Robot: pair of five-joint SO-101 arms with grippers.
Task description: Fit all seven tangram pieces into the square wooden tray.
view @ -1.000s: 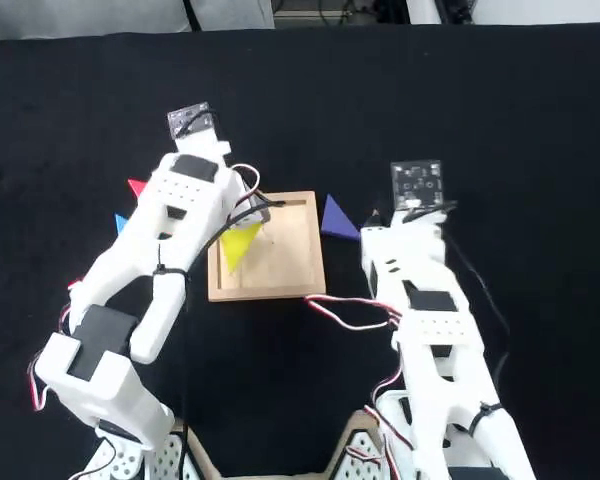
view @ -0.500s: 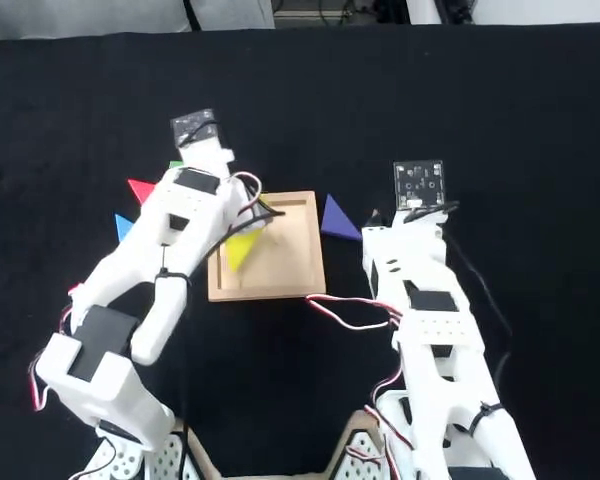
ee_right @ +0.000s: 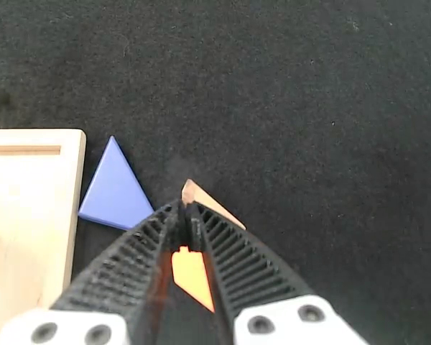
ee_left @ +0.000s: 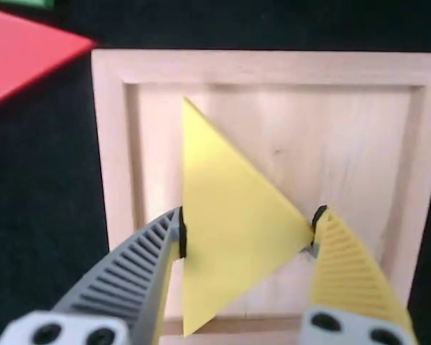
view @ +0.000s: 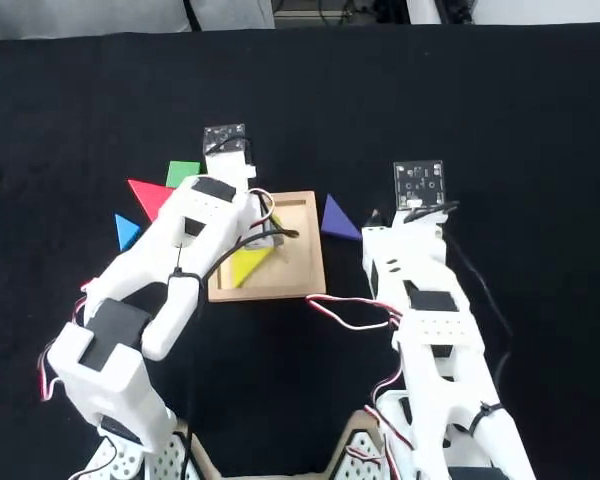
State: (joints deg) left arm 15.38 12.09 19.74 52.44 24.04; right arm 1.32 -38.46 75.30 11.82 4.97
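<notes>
Black counter point(view: 500, 110), high view, entries left to right.

- Left of frame: small light-blue triangle point(view: 126, 230), large red triangle point(view: 150, 195) and green square point(view: 183, 173) lay loose on the counter, close together and left of the tray.
- Centre: square wooden tray point(view: 317, 255) lay flat. The left arm reached over its left half.
- Left claw point(ee_left: 248, 226) was opening around the yellow triangle point(ee_left: 230, 237), one fingertip on each side edge. The yellow piece was inside the tray, in its left part, with one long edge running beside the left wall.
- Just right of the tray: indigo triangle point(view: 337, 218) lay on the counter, near the rim but apart from it.
- Right: right claw point(ee_right: 184, 210) was clenched, fingers pressed together. It sat low over an orange piece point(ee_right: 190, 274) near the indigo triangle. Could not tell whether it touched the orange piece.
</notes>
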